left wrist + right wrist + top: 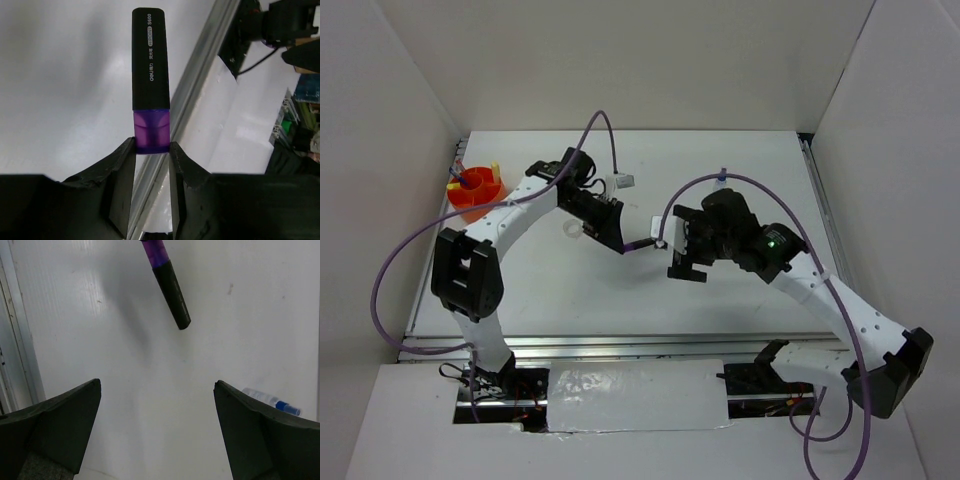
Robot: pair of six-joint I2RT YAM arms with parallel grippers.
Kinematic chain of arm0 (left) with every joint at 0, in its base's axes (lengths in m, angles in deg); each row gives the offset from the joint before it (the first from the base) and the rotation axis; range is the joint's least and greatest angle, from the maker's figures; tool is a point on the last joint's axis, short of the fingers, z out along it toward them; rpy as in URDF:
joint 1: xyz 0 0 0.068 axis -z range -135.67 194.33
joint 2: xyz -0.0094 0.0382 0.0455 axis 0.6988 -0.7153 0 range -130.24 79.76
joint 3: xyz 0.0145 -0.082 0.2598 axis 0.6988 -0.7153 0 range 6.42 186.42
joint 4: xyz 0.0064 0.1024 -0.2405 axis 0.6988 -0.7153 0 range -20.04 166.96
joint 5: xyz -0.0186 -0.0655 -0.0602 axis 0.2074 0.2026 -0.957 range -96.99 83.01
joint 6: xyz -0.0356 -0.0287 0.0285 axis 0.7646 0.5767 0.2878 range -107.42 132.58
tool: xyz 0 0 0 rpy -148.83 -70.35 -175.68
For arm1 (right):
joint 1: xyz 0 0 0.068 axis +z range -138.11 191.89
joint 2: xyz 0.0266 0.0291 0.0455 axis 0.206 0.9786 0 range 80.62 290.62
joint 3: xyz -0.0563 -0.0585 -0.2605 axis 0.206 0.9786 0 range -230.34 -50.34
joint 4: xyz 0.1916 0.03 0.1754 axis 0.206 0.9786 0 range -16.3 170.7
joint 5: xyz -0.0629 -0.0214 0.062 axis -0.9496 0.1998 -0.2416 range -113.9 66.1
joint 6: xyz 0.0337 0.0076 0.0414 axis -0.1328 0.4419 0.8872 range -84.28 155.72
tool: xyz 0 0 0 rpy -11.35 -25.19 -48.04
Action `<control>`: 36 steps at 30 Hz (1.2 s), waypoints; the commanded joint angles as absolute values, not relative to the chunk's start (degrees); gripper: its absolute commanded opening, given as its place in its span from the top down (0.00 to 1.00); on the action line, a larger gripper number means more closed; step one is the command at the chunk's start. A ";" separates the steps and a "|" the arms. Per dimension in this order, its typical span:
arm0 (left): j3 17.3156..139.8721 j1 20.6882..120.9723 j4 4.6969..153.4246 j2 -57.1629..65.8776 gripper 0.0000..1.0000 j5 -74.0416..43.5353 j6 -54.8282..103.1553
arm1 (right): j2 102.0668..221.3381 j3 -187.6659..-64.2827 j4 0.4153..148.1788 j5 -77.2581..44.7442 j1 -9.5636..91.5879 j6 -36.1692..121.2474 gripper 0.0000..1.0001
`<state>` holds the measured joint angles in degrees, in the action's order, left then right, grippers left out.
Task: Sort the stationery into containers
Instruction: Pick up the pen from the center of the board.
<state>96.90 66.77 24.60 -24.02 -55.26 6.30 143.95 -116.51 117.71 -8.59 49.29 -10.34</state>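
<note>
My left gripper (151, 147) is shut on the purple end of the purple marker (150, 60), whose black cap points away from the fingers. From above, the left gripper (622, 246) holds the marker (642, 243) over the middle of the table, its tip toward my right gripper (682, 255). The right gripper (157, 385) is open with nothing between its fingers, and the marker (170, 285) hangs ahead of it, above the table. A tiny clear blue-capped bottle (272, 401) lies on the table by the right finger. The orange-red cup (480, 205) stands at the far left with pens standing in it.
A white tape ring (571, 230) lies on the table just beside the left arm's forearm. White walls close in the table at the left, back and right. A metal rail (190, 105) runs along the table's near edge.
</note>
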 commanded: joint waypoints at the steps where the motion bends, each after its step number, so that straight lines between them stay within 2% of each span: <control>1: 96.07 67.88 20.45 -20.08 0.89 -61.13 3.10 | 145.56 -118.28 116.50 -10.71 54.93 -17.52 0.00; 8: 96.16 69.11 17.63 -18.59 0.88 -64.03 0.72 | 147.86 -116.17 115.63 -14.14 62.41 -20.61 0.00; 13: 97.47 70.08 13.43 -18.85 0.88 -66.75 -2.09 | 150.93 -116.96 113.70 -16.07 64.18 -20.17 0.00; 15: 97.57 70.43 12.97 -18.59 0.88 -67.02 -2.53 | 152.16 -117.49 113.08 -16.16 64.18 -20.09 0.03; 16: 97.39 70.52 13.15 -18.33 0.88 -67.37 -2.45 | 152.60 -117.66 112.99 -16.34 64.18 -20.00 0.06; 19: 97.22 71.05 13.15 -17.80 0.87 -68.07 -2.53 | 153.74 -118.02 111.94 -17.04 64.18 -19.03 0.23; 20: 97.22 71.05 12.97 -17.80 0.87 -68.25 -2.71 | 154.09 -117.84 110.89 -17.22 64.35 -18.42 0.35; 22: 97.13 71.05 12.54 -17.36 0.85 -69.47 -3.76 | 154.54 -117.84 110.09 -17.66 64.18 -17.54 0.52; 24: 97.13 70.79 12.27 -16.83 0.83 -70.44 -4.73 | 154.98 -118.02 110.00 -17.48 64.18 -16.49 0.62; 26: 96.60 70.44 12.01 -16.39 0.72 -72.64 -6.22 | 154.54 -117.84 109.56 -17.13 64.18 -15.87 0.84; 27: 96.34 69.56 12.01 -15.69 0.55 -73.69 -7.01 | 154.19 -117.67 109.04 -17.13 64.27 -15.00 0.97; 28: 96.16 68.16 12.70 -14.90 0.48 -75.70 -7.19 | 153.66 -117.23 108.42 -17.22 64.36 -14.47 1.00; 33: 97.65 59.29 15.16 -11.39 0.01 -82.92 -9.56 | 150.77 -119.59 111.40 -14.06 63.66 -5.95 1.00; 36: 96.78 52.78 23.05 -7.00 0.01 -87.06 -5.73 | 147.96 -119.77 111.84 -10.02 61.64 -0.94 1.00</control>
